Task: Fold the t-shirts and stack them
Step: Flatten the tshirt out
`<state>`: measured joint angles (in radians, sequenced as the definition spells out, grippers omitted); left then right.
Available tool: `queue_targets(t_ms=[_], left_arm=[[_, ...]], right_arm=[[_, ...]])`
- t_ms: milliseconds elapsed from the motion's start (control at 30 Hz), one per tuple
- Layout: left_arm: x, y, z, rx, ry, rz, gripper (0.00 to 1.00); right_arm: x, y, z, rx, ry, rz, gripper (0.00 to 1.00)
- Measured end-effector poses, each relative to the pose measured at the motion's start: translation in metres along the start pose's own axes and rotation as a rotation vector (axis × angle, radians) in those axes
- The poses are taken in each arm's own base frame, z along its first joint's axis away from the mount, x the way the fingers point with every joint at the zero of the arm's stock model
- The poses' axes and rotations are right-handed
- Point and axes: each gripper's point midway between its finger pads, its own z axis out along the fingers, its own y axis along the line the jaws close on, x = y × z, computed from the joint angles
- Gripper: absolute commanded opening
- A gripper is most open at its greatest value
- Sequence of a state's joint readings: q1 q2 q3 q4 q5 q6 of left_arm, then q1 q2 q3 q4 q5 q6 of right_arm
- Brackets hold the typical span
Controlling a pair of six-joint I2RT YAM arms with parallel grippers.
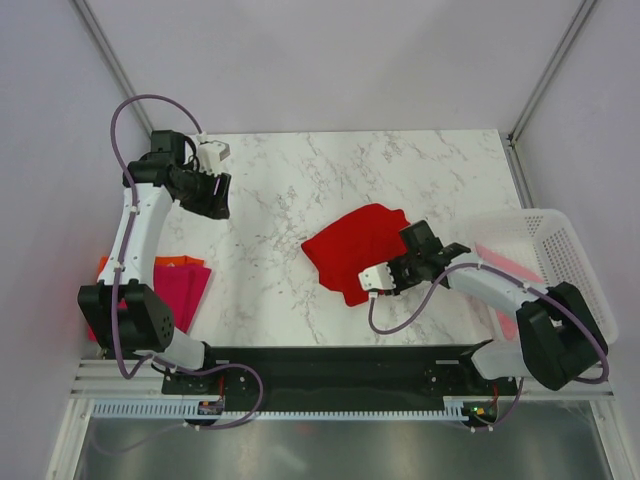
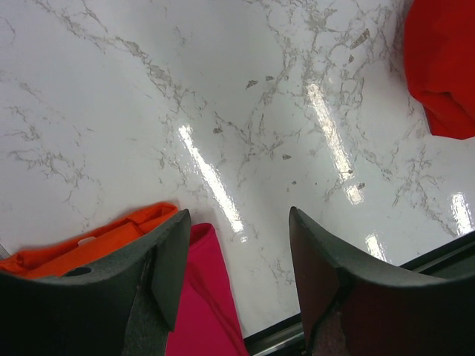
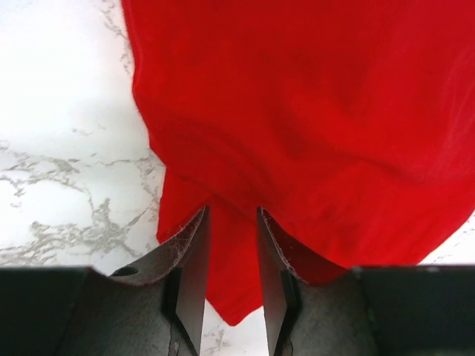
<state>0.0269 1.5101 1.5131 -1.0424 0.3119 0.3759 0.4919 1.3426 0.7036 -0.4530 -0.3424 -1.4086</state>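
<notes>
Red t-shirt [image 1: 355,245]: lies rumpled and only partly folded on the marble table [image 1: 300,180], right of centre, with its near part under the right gripper.
Right gripper [image 3: 232,215]: the fingers are drawn close together but still parted over the red cloth, which lies unpinched beneath them.
Left gripper [image 2: 237,222]: spread wide and holding nothing, it hangs over bare marble at the far left, well apart from the red shirt.
Step in hand: folding the red shirt, judging by the right gripper reaching down to it.
Next move: probably close the right gripper on the cloth, then carry it across the shirt and lay it flat. That calls for a low, even pull so the cloth does not bunch.
Stack: the orange t-shirt [image 2: 89,241] and magenta t-shirt [image 2: 204,297] lie folded and touching at the near left edge.
Basket [image 1: 560,230]: stands at the right edge with pinkish cloth [image 1: 497,258] inside.
</notes>
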Motion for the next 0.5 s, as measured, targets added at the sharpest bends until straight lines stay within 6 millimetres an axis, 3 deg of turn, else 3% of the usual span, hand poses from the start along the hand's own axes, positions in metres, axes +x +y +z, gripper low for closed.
queue_targets(t_ms=[300, 433, 500], left_arm=[[0.001, 0.002, 0.0, -0.003, 0.0, -0.003, 0.63], [0.001, 0.002, 0.001, -0.001, 0.005, -0.004, 0.63], [0.001, 0.002, 0.002, 0.0, 0.007, -0.006, 0.63]], right_arm=[[0.011, -0.006, 0.021, -0.004, 0.049, 0.015, 0.35], [0.013, -0.01, 0.023, 0.004, 0.063, 0.024, 0.23], [0.014, -0.012, 0.023, 0.01, 0.068, 0.033, 0.11]])
